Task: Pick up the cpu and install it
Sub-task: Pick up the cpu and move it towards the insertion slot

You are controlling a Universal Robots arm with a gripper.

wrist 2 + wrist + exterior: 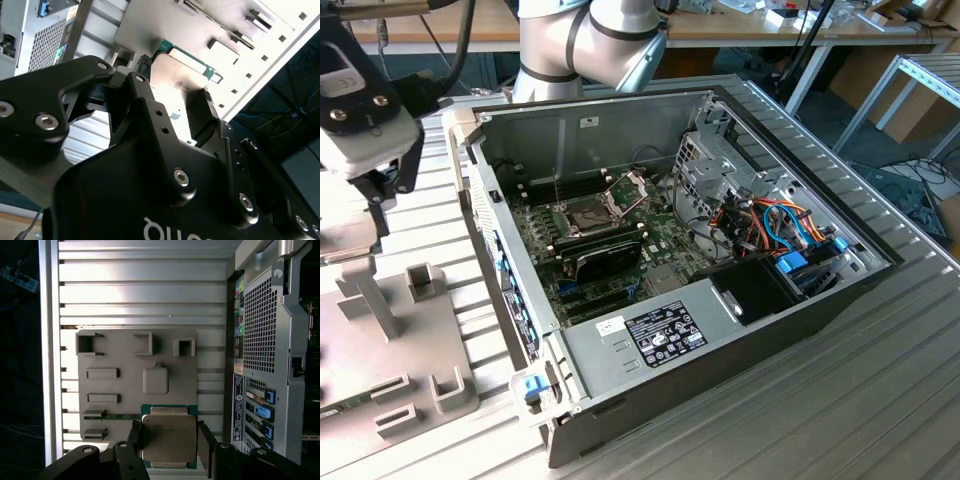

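Observation:
In the first wrist view the cpu (168, 437), a flat silver-grey square on a green edge, sits between my gripper's (169, 434) black fingers (134, 435), which press on two opposite sides. It hangs over the grey fixture plate (125, 405), close to that plate's square-topped post (155, 380). The second wrist view catches the cpu's green edge (192, 57) between the same fingers (145, 67). In the exterior view my gripper (375, 205) is high over the plate (380, 340) on the exterior view's left, apart from the open computer case (720, 120). The motherboard socket (588, 215) lies open, its metal frame (628, 188) raised.
The fixture plate carries several raised holders (420, 280). The case's side wall (510, 270) stands between plate and motherboard. Inside the case are a black card (605, 255), cable bundles (780, 225) and the power supply (660, 335). The ribbed aluminium table (840, 400) surrounds the case.

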